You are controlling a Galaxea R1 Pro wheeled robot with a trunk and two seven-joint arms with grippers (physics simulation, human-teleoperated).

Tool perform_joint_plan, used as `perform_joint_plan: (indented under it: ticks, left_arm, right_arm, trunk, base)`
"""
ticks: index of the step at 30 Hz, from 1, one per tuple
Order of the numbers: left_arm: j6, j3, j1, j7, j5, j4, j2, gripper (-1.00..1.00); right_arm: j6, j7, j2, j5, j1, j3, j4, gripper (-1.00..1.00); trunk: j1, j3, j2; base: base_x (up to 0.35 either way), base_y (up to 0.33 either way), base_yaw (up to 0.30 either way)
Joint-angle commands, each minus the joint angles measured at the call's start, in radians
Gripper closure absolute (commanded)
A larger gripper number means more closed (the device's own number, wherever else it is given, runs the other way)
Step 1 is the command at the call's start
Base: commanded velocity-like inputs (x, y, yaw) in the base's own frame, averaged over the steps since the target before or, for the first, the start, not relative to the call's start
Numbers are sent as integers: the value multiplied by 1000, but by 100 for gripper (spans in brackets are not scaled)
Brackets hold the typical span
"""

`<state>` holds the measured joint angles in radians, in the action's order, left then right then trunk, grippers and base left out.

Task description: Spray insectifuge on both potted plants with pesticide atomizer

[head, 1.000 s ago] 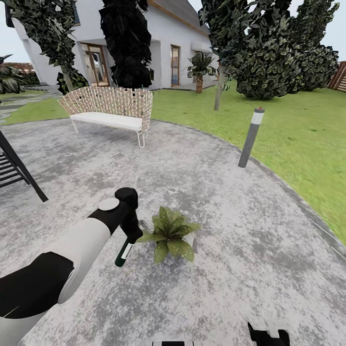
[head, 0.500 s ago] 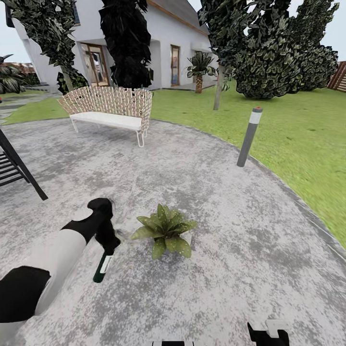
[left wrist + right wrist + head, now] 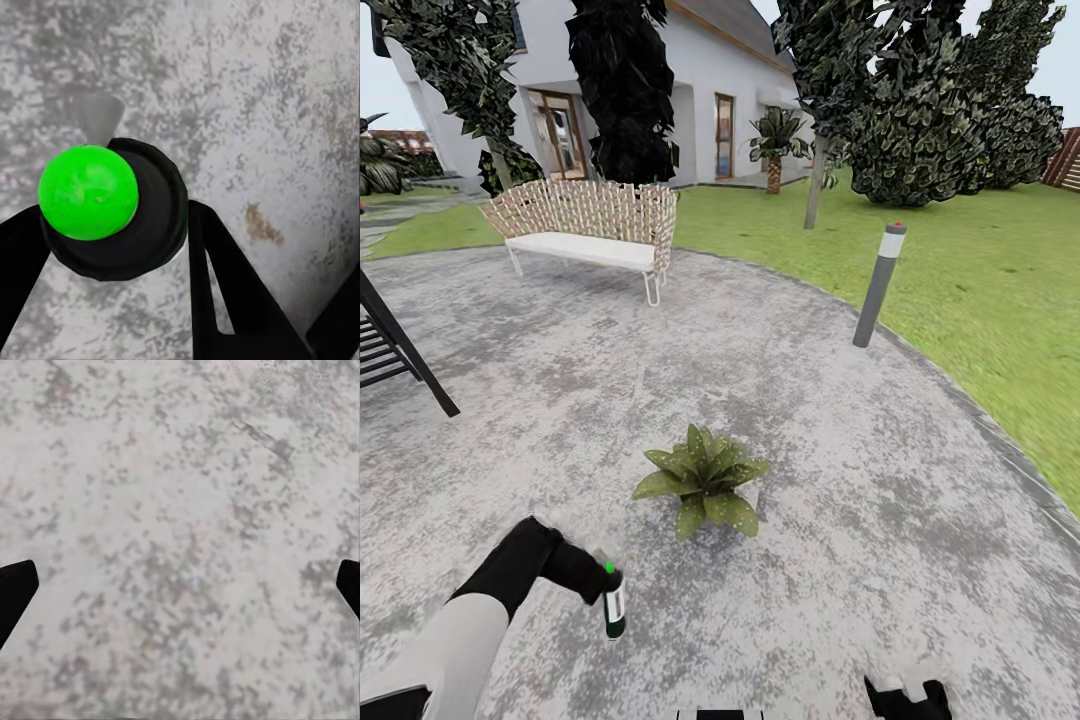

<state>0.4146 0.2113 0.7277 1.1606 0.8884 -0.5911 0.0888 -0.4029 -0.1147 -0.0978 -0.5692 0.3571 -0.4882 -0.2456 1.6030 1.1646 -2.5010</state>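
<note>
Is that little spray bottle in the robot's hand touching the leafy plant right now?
Apart. The head view shows the pesticide atomizer, held in the left gripper, with bare patio showing between it and the leaves of the potted plant.

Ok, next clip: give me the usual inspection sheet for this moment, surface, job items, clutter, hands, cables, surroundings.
Surface: round grey mottled stone patio, lawn beyond its edge.
Job's things: pesticide atomizer held low over the patio, green spot on top; one potted plant standing on the patio, apart from the atomizer.
Clutter: nothing seen.
Hands: left hand shut on the atomizer; right hand open, fingertips wide apart over bare stone.
Cables: nothing seen.
Surroundings: woven bench, bollard light, dark slatted frame at the left edge, white house, trees, small palm.
</note>
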Motion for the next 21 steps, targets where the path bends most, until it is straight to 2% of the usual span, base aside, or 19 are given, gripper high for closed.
perform_joint_plan:
  ticks: [1, 3, 4, 5, 7, 8, 9, 10, 11, 12, 14, 15, 18, 19, 21]
  left_arm:
    - [-13, 7, -11, 6, 3, -1, 4, 100]
    - [-75, 9, -36, 5, 0, 0, 22, 100]
    - [-121, 9, -44, 5, 0, 1, 28, 100]
    - [-188, 10, -57, 5, 2, 2, 34, 100]
    - [-228, 11, -64, 5, 5, 2, 39, 100]
    - [-252, 10, -66, 5, 10, 2, 48, 100]
    - [-284, 9, -66, 6, 9, 2, 51, 100]
    - [-311, 8, -67, 7, 8, 2, 53, 100]
    - [-334, 5, -67, 10, 8, 3, 53, 100]
    - [-350, -2, -67, 13, 11, 10, 48, 100]
    - [-353, -14, -68, 13, 21, 18, 43, 100]
    - [-355, -33, -68, 12, 31, 29, 41, 100]
    - [-356, -87, -67, 7, 44, 60, 39, 100]
    - [-356, -102, -67, 6, 46, 70, 38, 100]
    - [-358, -114, -68, 6, 47, 78, 35, 100]
  right_arm:
    - [-3, -9, 1, -33, 1, 19, -8, -100]
    - [-2, -19, 6, -91, 2, 76, -68, -100]
    - [-1, -60, 10, -102, 2, 88, -107, -100]
    - [2, -182, 13, -112, 12, 98, -154, -100]
    - [20, -342, 15, -118, 56, 104, -203, -100]
    - [70, -464, 15, -132, 98, 106, -227, -100]
    - [96, -557, 16, -140, 127, 108, -235, -100]
    - [106, -620, 16, -145, 143, 113, -237, -100]
    - [112, -678, 16, -148, 155, 137, -239, -100]
    - [116, -716, 27, -149, 165, 239, -253, -100]
    - [117, -721, 45, -149, 167, 302, -274, -100]
    - [117, -722, 56, -149, 167, 329, -279, -100]
    - [117, -723, 83, -149, 167, 374, -284, -100]
    - [116, -726, 93, -149, 167, 385, -285, 100]
    - [116, -739, 103, -149, 168, 394, -286, 100]
  trunk:
    - [0, 1, 0]
    - [0, 1, 0]
    - [0, 1, 0]
    - [0, 1, 0]
    - [0, 1, 0]
    - [0, 1, 0]
    - [0, 1, 0]
    - [0, 1, 0]
    - [0, 1, 0]
    - [0, 1, 0]
    - [0, 1, 0]
    - [0, 1, 0]
    - [0, 1, 0]
    - [0, 1, 0]
    - [0, 1, 0]
  base:
    - [0, 0, 0]
    - [0, 0, 0]
    - [0, 0, 0]
    - [0, 0, 0]
    - [0, 0, 0]
    - [0, 0, 0]
    - [0, 0, 0]
    - [0, 0, 0]
    - [0, 0, 0]
    - [0, 0, 0]
    - [0, 0, 0]
    - [0, 0, 0]
    - [0, 0, 0]
    - [0, 0, 0]
    - [0, 0, 0]
